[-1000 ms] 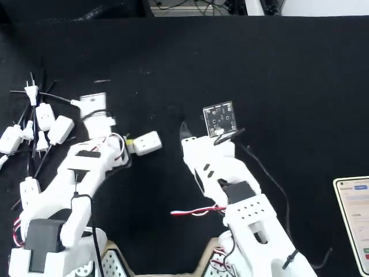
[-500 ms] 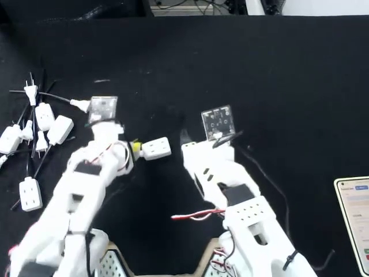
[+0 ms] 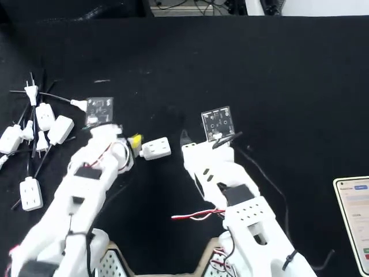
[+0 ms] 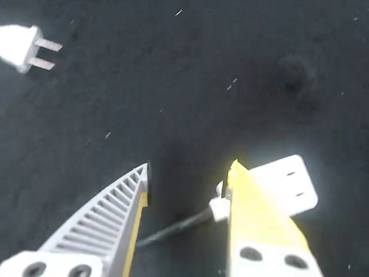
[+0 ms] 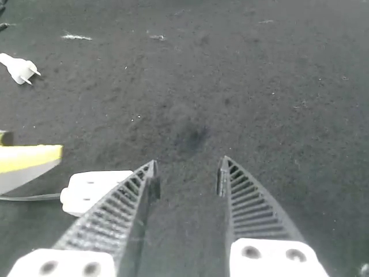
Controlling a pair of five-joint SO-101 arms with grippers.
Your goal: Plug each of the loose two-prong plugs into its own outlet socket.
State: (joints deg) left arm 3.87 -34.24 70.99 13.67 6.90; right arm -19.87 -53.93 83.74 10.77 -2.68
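Since one second ago, the left arm has swung forward and the white rectangular plastic outlet socket has shifted with it toward the right arm. Over the last half second the socket has held its place.

Left gripper: jaws stand wide apart, one grey and ribbed, one yellow, with nothing clamped. A thin dark cable from the socket crosses the gap between them. The socket lies just beside the outer face of the yellow jaw, slots facing up. Contact with that jaw cannot be confirmed.

Right gripper: jaws moderately open, holding nothing, with bare black cloth-covered table between and ahead of them. The same socket lies just outside one of its jaws, between the two grippers.

One white two-prong plug lies loose, well ahead of the left jaws and off to the grey jaw's side, prongs bare. A cluster of further white plugs and sockets lies well apart from both grippers, beyond the left arm's outer side.
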